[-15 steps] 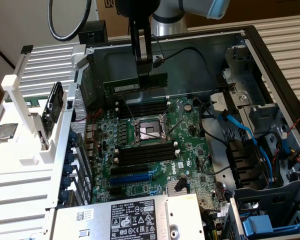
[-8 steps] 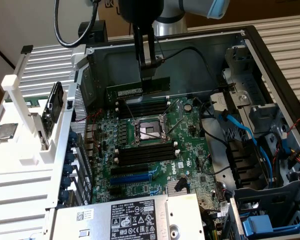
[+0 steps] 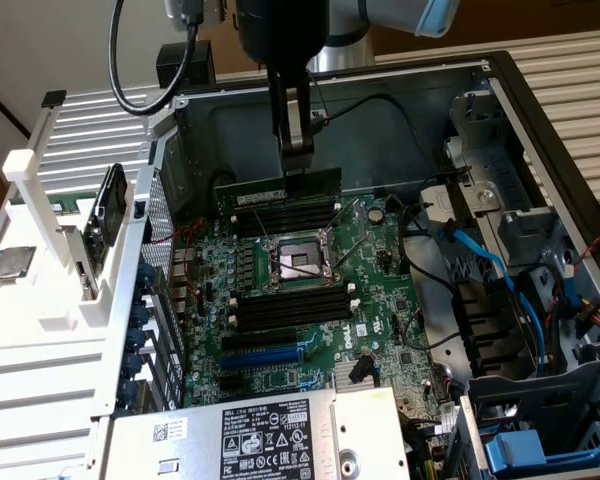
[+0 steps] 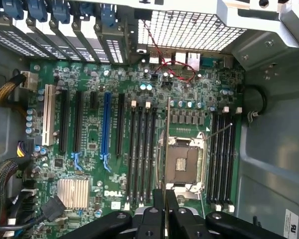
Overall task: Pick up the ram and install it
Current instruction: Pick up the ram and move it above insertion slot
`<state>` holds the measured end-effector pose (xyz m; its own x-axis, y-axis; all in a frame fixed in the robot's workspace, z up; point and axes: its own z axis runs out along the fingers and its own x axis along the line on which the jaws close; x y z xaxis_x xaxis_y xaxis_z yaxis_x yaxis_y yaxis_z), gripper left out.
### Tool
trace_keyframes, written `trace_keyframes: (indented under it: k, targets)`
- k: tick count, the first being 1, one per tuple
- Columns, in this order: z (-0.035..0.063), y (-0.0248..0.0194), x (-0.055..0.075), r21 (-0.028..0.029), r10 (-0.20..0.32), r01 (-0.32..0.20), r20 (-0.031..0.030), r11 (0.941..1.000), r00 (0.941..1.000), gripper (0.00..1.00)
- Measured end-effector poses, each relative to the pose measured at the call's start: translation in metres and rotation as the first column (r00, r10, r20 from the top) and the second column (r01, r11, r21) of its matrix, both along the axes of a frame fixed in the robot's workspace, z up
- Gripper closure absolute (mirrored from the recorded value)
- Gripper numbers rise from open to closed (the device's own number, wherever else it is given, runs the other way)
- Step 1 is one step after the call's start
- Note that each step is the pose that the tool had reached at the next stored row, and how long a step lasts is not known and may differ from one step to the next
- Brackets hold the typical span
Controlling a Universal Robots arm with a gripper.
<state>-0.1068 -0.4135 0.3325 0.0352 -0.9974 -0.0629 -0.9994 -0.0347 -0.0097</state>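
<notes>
the ram (image 3: pixel 260 188) is pinched at its top edge by the gripper (image 3: pixel 298 165), which is squeezed nearly shut on it. it is held upright, just above the black slots (image 3: pixel 285 215) behind the socket (image 3: pixel 295 262), so its long edge can be lined up with a slot.

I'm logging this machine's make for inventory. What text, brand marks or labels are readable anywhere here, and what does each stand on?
"DELL": white print on the green motherboard, near its silver heatsink.
Black label on the power supply: print too small to read.
White label on the ram: blurred, unreadable.
White sticker on the case wall: too small to read.
</notes>
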Motion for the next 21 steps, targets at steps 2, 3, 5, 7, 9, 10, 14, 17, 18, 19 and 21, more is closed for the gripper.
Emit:
trace_keyframes:
  k: [2, 3, 5, 7, 9, 10, 14, 17, 18, 19, 21]
  targets:
    - [-0.0048, -0.0022, 0.0, 0.0001, -0.011, 0.011, 0.0, 0.9999, 0.9999, 0.87]
    - [-0.0064, -0.0031, 0.0, -0.0001, -0.014, 0.014, -0.0001, 0.9999, 0.9999, 0.87]
    - [-0.0101, -0.0048, 0.001, 0.0002, -0.019, 0.019, 0.0, 0.9998, 0.9998, 0.87]
    - [-0.0138, -0.0058, 0.002, 0.0004, -0.022, 0.022, 0.0001, 0.9998, 0.9998, 0.87]
    - [-0.0173, -0.0067, 0.004, 0.0001, -0.025, 0.025, -0.0001, 0.9997, 0.9997, 0.87]
    - [-0.0192, -0.0072, 0.004, 0.0003, -0.026, 0.026, 0.0, 0.9997, 0.9997, 0.87]
    - [-0.0265, -0.0081, 0.005, 0.0003, -0.033, 0.033, 0.0, 0.9995, 0.9995, 0.87]
    - [-0.0319, -0.0095, 0.005, 0.0002, -0.038, 0.038, 0.0, 0.9993, 0.9993, 0.87]
    - [-0.0339, -0.0102, 0.005, 0.0003, -0.039, 0.039, 0.0, 0.9992, 0.9992, 0.87]
    - [-0.0356, -0.0107, 0.005, 0.0003, -0.041, 0.041, 0.0, 0.9992, 0.9992, 0.87]
    - [-0.0393, -0.0125, 0.005, 0.0002, -0.044, 0.044, 0.0, 0.999, 0.999, 0.87]
